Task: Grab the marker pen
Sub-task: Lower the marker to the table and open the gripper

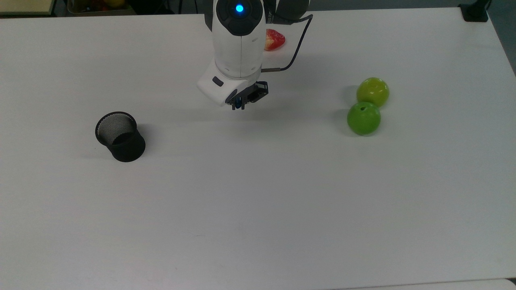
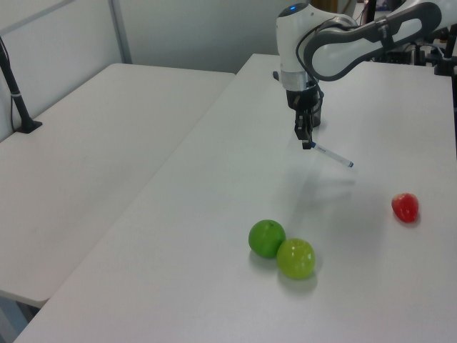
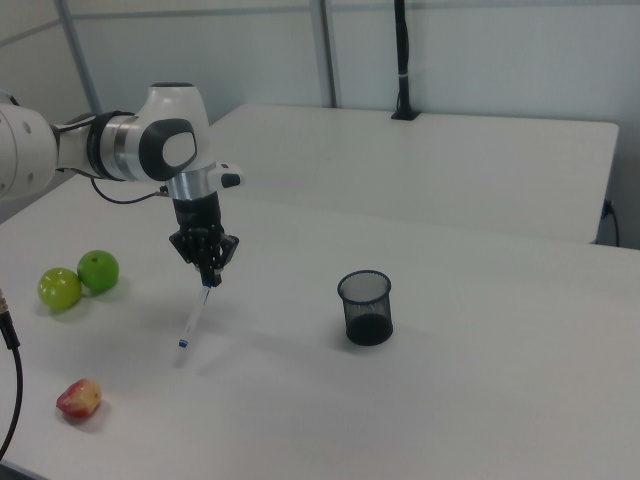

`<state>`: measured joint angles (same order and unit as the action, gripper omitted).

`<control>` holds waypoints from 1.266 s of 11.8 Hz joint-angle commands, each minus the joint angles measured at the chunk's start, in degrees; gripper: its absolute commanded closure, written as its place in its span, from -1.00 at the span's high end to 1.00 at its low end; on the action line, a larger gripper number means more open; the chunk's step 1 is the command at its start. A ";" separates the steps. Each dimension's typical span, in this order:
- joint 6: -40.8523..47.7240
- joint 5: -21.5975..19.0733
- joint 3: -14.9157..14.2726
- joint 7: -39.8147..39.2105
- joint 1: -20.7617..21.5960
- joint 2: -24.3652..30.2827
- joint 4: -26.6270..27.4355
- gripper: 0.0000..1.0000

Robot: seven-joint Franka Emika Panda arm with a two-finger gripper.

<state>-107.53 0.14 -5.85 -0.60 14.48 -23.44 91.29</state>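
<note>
My gripper point(image 1: 239, 106) point(image 2: 308, 143) point(image 3: 210, 282) is shut on the blue-capped end of the marker pen point(image 2: 333, 156) point(image 3: 195, 317). The white barrel slants down from the fingers and its small blue tip hangs just above the table or touches it; I cannot tell which. In the top view just the blue cap point(image 1: 239, 104) peeks out between the fingers, under the white wrist. The gripper hovers over the middle of the white table point(image 1: 258, 209).
A black mesh cup point(image 1: 120, 137) point(image 3: 366, 307) stands on the top view's left. Two green apples point(image 1: 364, 118) point(image 1: 373, 92) point(image 2: 267, 238) point(image 2: 295, 258) touch each other on the top view's right. A red strawberry-like fruit point(image 1: 273, 39) point(image 2: 405, 207) point(image 3: 79, 398) lies behind the arm.
</note>
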 commanded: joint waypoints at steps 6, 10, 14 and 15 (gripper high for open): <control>-1.54 -0.40 -0.21 0.69 0.64 0.24 1.08 0.78; -1.54 0.04 -0.30 1.40 0.64 0.24 0.99 1.00; -0.75 0.30 -0.30 1.40 0.47 1.46 0.29 1.00; -0.57 0.30 -0.39 1.40 0.38 1.90 -0.23 1.00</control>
<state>-107.54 0.15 -5.85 -0.59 14.49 -23.42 90.91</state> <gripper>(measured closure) 0.000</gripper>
